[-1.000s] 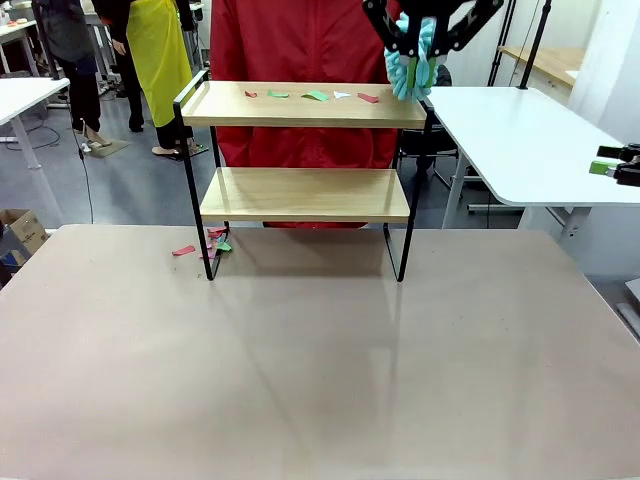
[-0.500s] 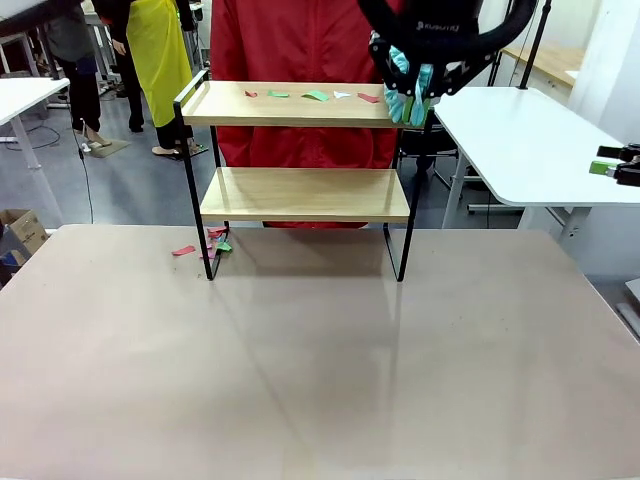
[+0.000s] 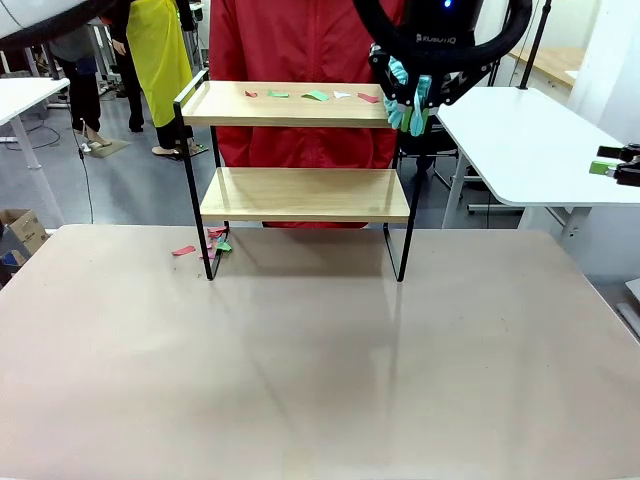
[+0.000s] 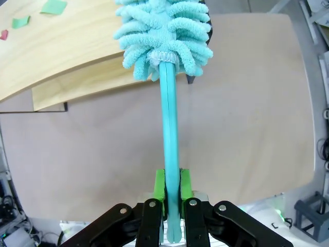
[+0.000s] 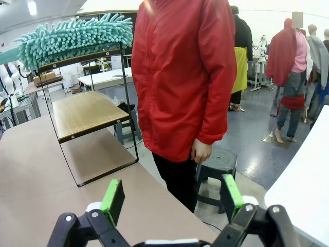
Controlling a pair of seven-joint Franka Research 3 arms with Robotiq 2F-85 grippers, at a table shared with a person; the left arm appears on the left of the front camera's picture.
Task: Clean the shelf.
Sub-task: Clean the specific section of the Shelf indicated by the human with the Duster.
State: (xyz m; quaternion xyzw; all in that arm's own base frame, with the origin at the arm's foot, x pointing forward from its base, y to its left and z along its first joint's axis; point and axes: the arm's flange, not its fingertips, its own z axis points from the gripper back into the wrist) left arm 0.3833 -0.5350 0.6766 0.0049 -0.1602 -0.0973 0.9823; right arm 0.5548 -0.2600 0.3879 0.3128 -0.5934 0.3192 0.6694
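The shelf (image 3: pixel 300 113) stands at the table's far side. Its top board carries red, green and white paper scraps (image 3: pixel 317 96), and its lower board (image 3: pixel 305 193) is bare. My left gripper (image 3: pixel 412 90) hangs at the top board's right end, shut on the handle of a teal fluffy duster (image 3: pixel 395 112). In the left wrist view the gripper (image 4: pixel 171 198) clamps the duster handle (image 4: pixel 170 154), and the duster head (image 4: pixel 164 31) lies over the board's (image 4: pixel 67 46) right end, apart from the scraps (image 4: pixel 53 6). My right gripper (image 5: pixel 172 198) is open and empty, at the right edge (image 3: pixel 615 165).
A person in a red jacket (image 3: pixel 300 40) stands right behind the shelf. More scraps (image 3: pixel 215 242) lie on the table by the shelf's front left leg. A white side table (image 3: pixel 520 140) is at the right, and a stool (image 5: pixel 218 162) stands beside the person.
My left gripper has come down and slightly left with the duster, from above the shelf's right end to the level of the top board. The scraps lie as before.
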